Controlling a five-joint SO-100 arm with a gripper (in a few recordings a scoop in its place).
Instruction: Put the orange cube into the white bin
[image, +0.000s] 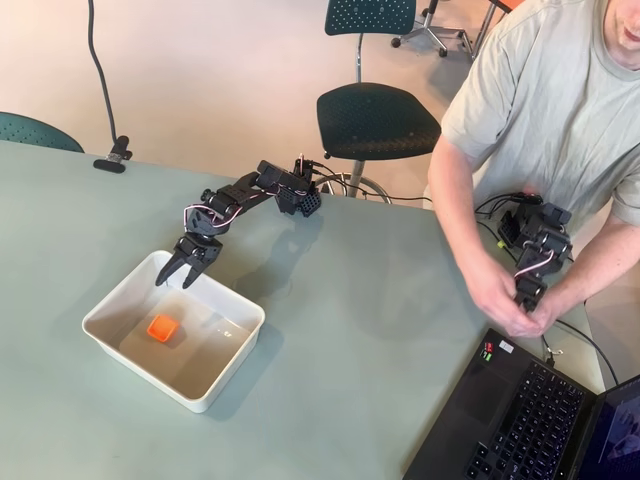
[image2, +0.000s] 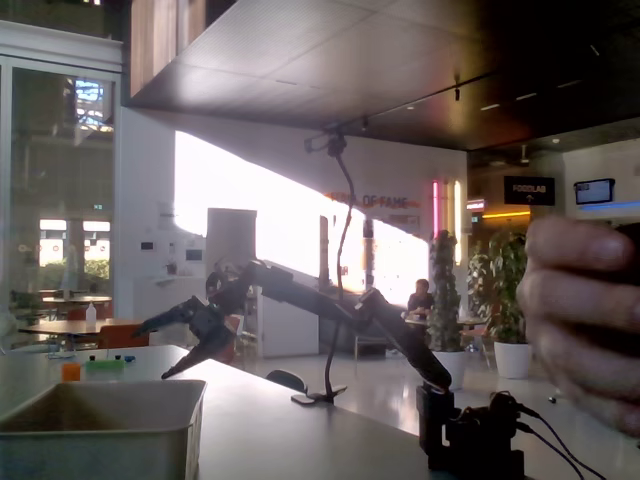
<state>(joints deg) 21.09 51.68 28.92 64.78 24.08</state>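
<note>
1. orange cube (image: 162, 328) sits on the floor of the white bin (image: 226, 374), in the bin's left half in the overhead view, apart from all four walls. Nothing touching it.
2. white bin is on the table (image: 360, 330), toward the table's left edge in the overhead view. In the fixed view the bin (image2: 100, 430) shows side-on at bottom left (interior hidden by its near wall).
3. gripper (image: 180, 279) hangs over the bin's far rim, just beyond the cube, fingers slanting down and outward. Jaws spread apart with nothing between them. The fixed view agrees: gripper (image2: 163, 350) above the bin, both fingers splayed, clear gap.
4. arm (image: 250, 195) reaches from its base near the table's far edge out to the bin.
5. laptop (image: 520, 420) at the table's near right corner in the overhead view.
6. chair (image: 375, 118) off the table, behind its far edge.
</note>
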